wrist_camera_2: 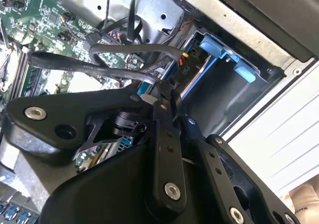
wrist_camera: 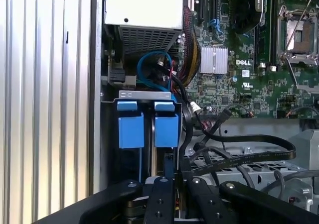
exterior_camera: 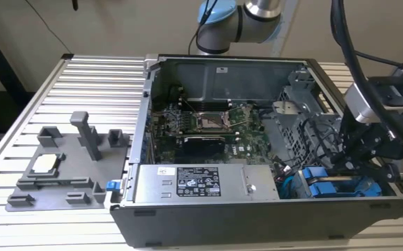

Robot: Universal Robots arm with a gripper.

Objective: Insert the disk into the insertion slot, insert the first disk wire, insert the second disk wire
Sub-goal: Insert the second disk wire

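Inside the open computer case (exterior_camera: 187, 225), two blue carrier fronts (wrist_camera: 130, 129) (wrist_camera: 167, 129) sit side by side in the grey drive cage (wrist_camera: 130, 94). I cannot tell which of them is the disk. In the exterior view they lie at the case's lower right corner (exterior_camera: 320, 183). My gripper (wrist_camera: 179, 176) reaches down into the case just behind the carriers, in line with the one nearer the motherboard. Its fingers are shut on a thin black disk wire (wrist_camera: 183, 134) that runs up toward the board. The second wrist view has the gripper (wrist_camera_2: 162, 97) beside the bay (wrist_camera_2: 224, 94).
Flat black cables (wrist_camera: 249, 149) loop across the cage beside my fingers. A blue cable loop (wrist_camera: 149, 64) and the power supply (exterior_camera: 201, 183) lie past the carriers, and the motherboard (exterior_camera: 209, 123) fills the case floor. A grey fixture (exterior_camera: 62, 162) rests on the slatted table (exterior_camera: 82, 78).
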